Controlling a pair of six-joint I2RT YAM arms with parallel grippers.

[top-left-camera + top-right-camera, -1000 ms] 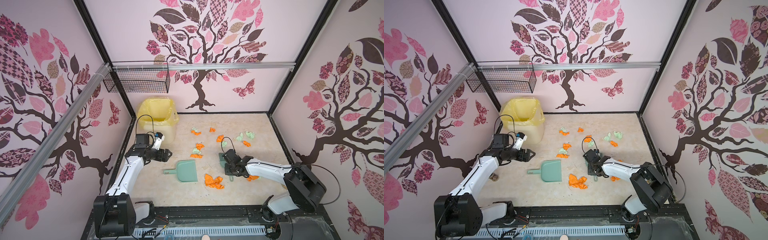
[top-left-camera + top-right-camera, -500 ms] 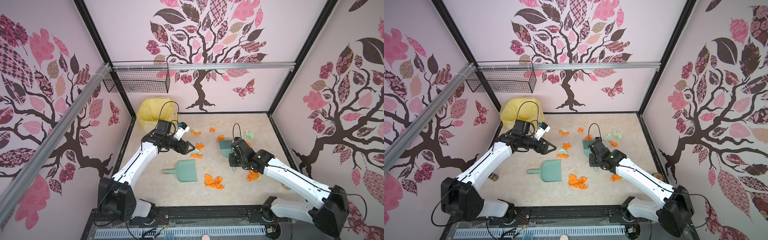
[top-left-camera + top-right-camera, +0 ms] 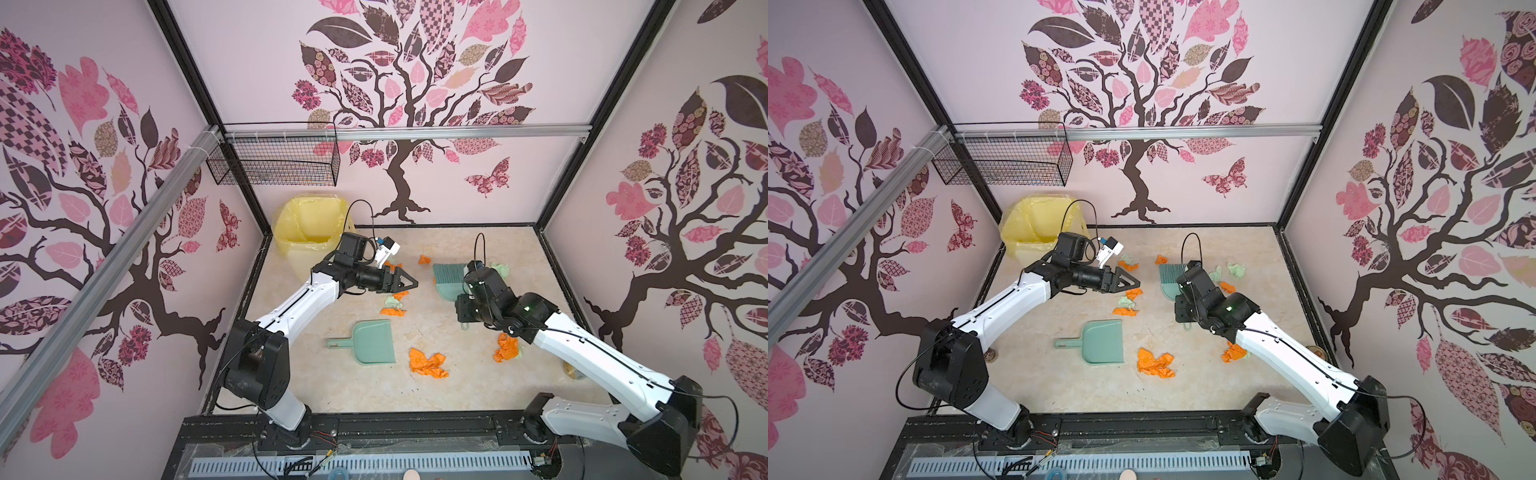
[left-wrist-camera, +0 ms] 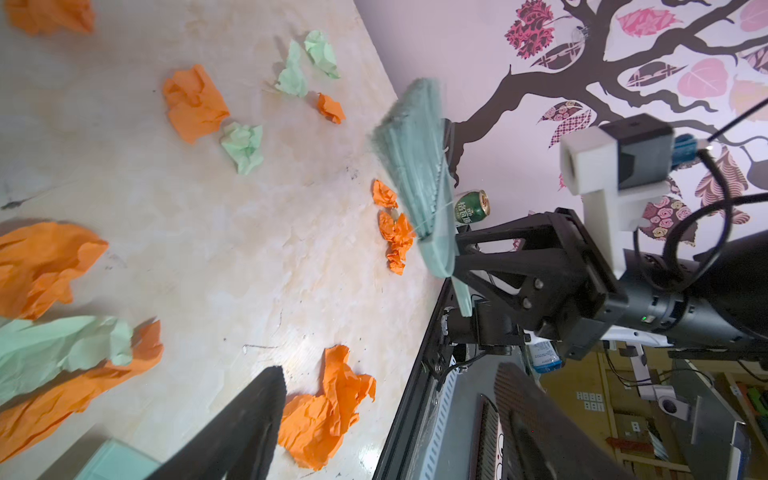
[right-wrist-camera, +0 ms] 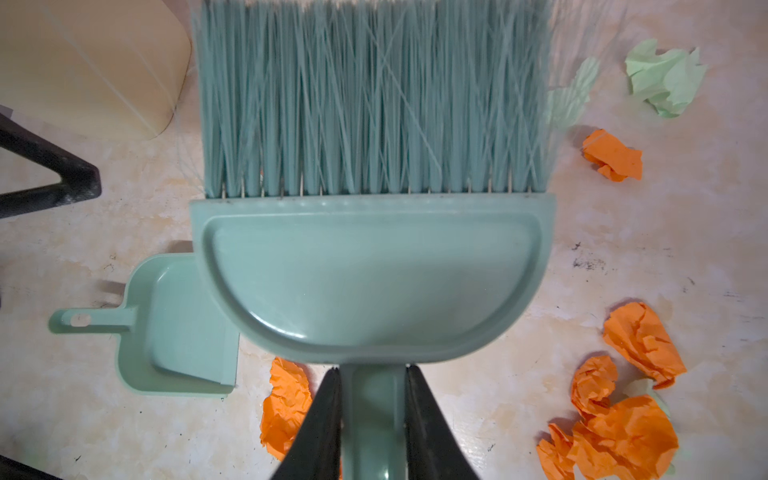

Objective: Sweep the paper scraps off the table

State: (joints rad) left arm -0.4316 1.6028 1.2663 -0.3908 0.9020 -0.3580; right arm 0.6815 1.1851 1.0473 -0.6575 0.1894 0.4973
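Orange and mint paper scraps lie scattered over the beige table (image 3: 478,390). A large orange one (image 3: 428,363) lies beside the teal dustpan (image 3: 374,341). A mixed cluster (image 3: 392,305) sits under my left gripper (image 3: 409,283), which hovers open and holds nothing. More scraps (image 3: 505,347) lie by the far brush bristles (image 3: 424,259) and under my right arm. My right gripper (image 5: 373,409) is shut on the handle of the teal brush (image 5: 370,270). The brush (image 3: 448,277) is lifted, bristles pointing to the far wall. In the left wrist view, an orange scrap (image 4: 324,411) shows between the open fingers (image 4: 249,428).
A bin with a yellow liner (image 3: 309,232) stands in the far left corner. A wire basket (image 3: 274,162) hangs on the wall above it. A green can (image 4: 471,208) stands just inside the table's right edge. Black edging (image 3: 557,286) borders the table.
Both arms reached toward the far middle. My left gripper swung right from near the bin to above the scrap cluster. My right gripper carried the brush farther back.
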